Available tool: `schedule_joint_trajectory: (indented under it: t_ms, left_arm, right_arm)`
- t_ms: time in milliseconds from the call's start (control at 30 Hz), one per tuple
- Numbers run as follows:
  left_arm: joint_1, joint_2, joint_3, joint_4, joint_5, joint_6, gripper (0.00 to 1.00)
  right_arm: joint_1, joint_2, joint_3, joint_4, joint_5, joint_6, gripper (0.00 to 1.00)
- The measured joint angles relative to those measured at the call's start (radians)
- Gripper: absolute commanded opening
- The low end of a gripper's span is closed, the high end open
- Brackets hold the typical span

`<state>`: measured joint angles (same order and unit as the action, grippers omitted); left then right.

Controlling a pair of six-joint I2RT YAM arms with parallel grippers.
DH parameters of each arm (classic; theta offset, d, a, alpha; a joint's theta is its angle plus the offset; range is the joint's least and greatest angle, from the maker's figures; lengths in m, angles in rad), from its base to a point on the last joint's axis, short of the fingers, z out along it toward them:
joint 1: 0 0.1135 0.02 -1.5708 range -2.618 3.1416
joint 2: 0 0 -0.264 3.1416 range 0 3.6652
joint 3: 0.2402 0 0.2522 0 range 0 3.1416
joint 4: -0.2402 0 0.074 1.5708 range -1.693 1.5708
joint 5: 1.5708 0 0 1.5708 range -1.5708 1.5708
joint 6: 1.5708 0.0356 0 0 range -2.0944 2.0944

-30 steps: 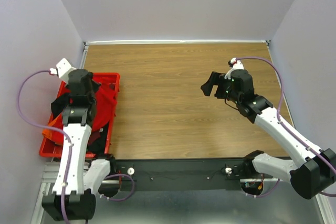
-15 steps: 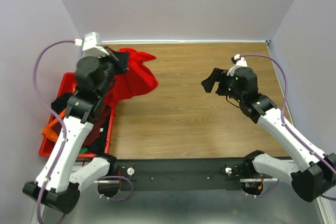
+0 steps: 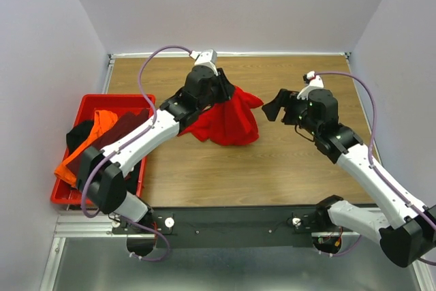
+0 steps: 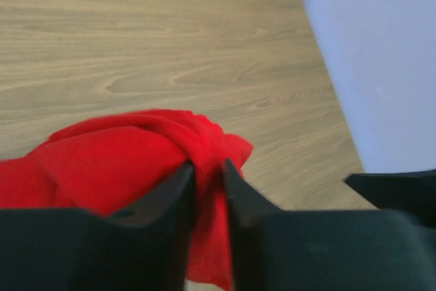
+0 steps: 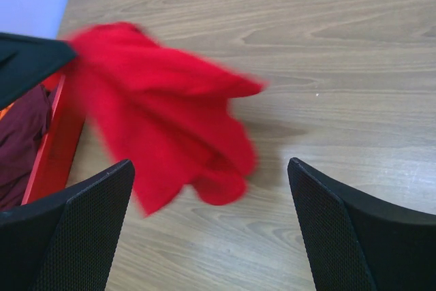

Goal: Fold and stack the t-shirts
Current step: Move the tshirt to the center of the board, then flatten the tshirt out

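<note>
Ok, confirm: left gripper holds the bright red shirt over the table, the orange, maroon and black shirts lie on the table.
One error: the orange shirt, maroon shirt and black shirt lie in the red crate, as the top external view shows. The left gripper does hold the bright red shirt over the table.

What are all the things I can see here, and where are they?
red t-shirt: one, bright red, hanging from the left gripper onto the middle of the table
crate: one, red, left side
orange t-shirt: one, orange, in the crate
maroon t-shirt: one, dark maroon, in the crate
black t-shirt: one, black, in the crate
table: one, brown wood, under everything
left gripper: one, black, pinching the red t-shirt
right gripper: one, black, open, empty, right of the shirt
</note>
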<state>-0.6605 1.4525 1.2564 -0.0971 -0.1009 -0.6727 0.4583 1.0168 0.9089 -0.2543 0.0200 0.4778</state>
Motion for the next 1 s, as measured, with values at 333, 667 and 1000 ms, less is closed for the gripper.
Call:
schedule_joint_trajectory:
  t_ms: [333,667,1000]
  left_arm:
    - [0.100,-0.023,-0.060,0.025,-0.001,-0.013,0.48]
    - [0.237,-0.153,-0.434,0.003,-0.055,-0.072,0.38]
    - [0.264,-0.121,-0.510,0.030,-0.068,-0.084,0.33]
  right_arm:
    - [0.069,0.151,-0.060,0.020,-0.029,0.001,0.98]
    - [0.296,0.395,-0.027,0.051,0.096,0.004,0.90]
    - [0.433,0.664,0.135,0.077,0.219,-0.008,0.89]
